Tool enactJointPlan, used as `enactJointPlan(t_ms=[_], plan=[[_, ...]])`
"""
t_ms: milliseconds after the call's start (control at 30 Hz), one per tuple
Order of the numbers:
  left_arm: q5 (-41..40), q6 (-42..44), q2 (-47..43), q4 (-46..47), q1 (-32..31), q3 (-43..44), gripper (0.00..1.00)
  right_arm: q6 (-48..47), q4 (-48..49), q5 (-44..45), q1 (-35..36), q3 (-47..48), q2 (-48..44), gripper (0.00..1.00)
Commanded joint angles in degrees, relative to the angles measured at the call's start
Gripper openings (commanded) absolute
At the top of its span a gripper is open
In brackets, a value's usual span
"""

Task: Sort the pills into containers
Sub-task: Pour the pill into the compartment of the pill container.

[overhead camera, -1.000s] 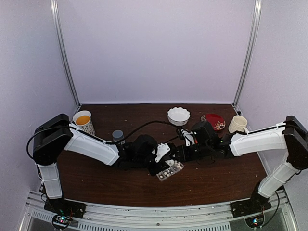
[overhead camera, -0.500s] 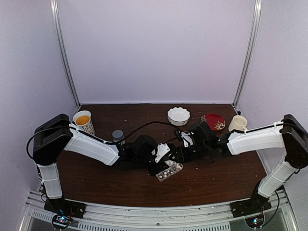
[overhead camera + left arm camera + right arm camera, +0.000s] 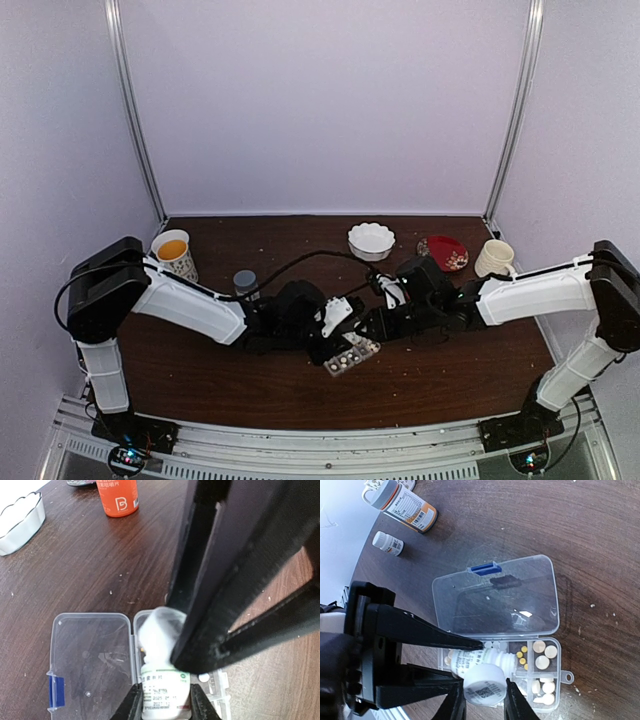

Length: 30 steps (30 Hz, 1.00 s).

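Observation:
The clear organizer box point(image 3: 559, 655) lies open with its lid point(image 3: 500, 600) folded flat on the dark table. Its compartments hold yellow, tan and white pills point(image 3: 544, 656). My left gripper point(image 3: 166, 702) is shut on a small white bottle point(image 3: 165, 690). The bottle point(image 3: 480, 658) lies sideways over the box, its open neck above the compartments. My right gripper point(image 3: 485, 692) is shut on the bottle's white cap point(image 3: 485, 686), close beside the bottle. From above, both grippers meet over the box point(image 3: 353, 355).
An orange bottle point(image 3: 117, 497) and a white scalloped bowl point(image 3: 17, 522) stand behind the box. An orange-labelled bottle point(image 3: 402, 502) and a small white bottle point(image 3: 388, 543) stand nearby. A red plate point(image 3: 443, 252), cream mug point(image 3: 494, 257) and paper cup point(image 3: 174, 252) line the back.
The right arm has nudged a little left and then back. Both grips and the box are unchanged.

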Motion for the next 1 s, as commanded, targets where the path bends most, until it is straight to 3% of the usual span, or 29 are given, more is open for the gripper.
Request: enactJointPlan(t_ms=[0, 967], plan=[[1.23, -0.33, -2.95, 4.97, -0.43, -2.05, 0.0, -0.39, 0.44, 1.86, -0.22, -1.06, -3.15, 0.0], [1.95, -1.43, -0.57, 3.23, -1.85, -1.26, 0.0, 2.05, 3.23, 0.09, 1.34, -4.9, -3.94, 0.0]])
